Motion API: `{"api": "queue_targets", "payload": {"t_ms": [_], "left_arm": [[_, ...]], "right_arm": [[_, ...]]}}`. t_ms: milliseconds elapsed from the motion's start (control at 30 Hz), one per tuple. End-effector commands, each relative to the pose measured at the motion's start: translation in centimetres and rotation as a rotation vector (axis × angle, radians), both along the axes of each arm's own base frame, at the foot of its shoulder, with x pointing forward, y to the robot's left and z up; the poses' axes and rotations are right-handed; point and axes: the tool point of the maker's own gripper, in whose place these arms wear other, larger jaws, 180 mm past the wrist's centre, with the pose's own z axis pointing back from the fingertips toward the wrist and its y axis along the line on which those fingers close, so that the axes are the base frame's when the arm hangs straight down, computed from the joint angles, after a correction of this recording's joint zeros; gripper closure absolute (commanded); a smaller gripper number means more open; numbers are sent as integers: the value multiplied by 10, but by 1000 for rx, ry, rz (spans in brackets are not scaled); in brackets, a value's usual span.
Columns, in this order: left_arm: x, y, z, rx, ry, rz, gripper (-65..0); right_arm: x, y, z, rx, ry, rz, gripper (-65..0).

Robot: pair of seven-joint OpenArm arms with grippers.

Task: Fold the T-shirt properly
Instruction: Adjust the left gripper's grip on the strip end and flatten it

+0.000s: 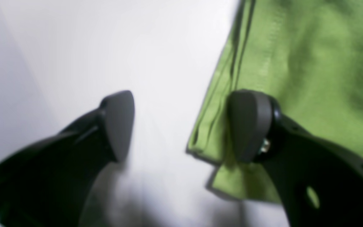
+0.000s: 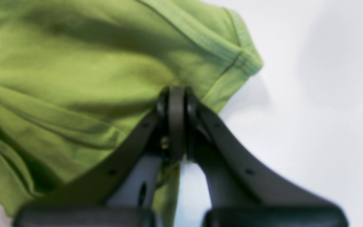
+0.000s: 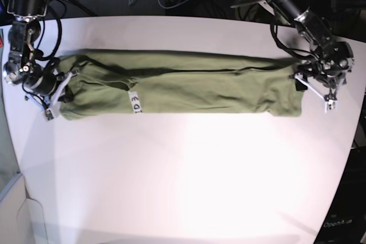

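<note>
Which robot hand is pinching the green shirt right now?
The right hand, on the base view's left, is shut on the T-shirt. The left hand is partly open with nothing between its fingers.

The T-shirt (image 3: 189,90) is soft matt green cloth, knit-looking, with a ribbed stitched hem (image 2: 206,41) at the sleeve and creases across its folded layers. A small white label (image 3: 134,103) on it looks like smooth fabric or paper; which one cannot be told. The counter (image 3: 189,187) under the T-shirt is smooth and white with a slight sheen. The left hand (image 1: 181,126) has matt dark pads (image 1: 118,123) on black plastic arms, with a shiny metal screw (image 1: 266,145). The right hand (image 2: 176,94) has the same matt black plastic.
</note>
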Motion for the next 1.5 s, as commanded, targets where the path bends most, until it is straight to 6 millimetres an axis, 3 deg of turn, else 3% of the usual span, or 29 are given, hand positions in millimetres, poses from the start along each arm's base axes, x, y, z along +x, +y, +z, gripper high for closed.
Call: {"api": "queue_targets", "payload": {"t_ms": [0,167,600,967,1133,1333,1467], "left_arm": [[-2,-1,-1,4,30,-8,-453],[-2,0,0,6,27,-6,-453],[-3,21,50,85,-24,41,-453],[22,2,36,-9,-34,17,-453],[24,-3,30,-28,-30,12,-454],[24,-14,6,-98,20,-4,-453],[31,-18,5,-102,-19,-10,-453]], "right_arm": [[-31,-7,-25,-87,156,35,-4],[-36,-3,-33,-145,182,56,-4],[-34,5,-35,-157,183,66,-4],[-35,4,-37,-162,188,67,-4],[-35,4,-37,-162,188,67,-4],[-35,4,-37,-162,188,67,-4],[-35,4,-37,-162,188,67,-4]]}}
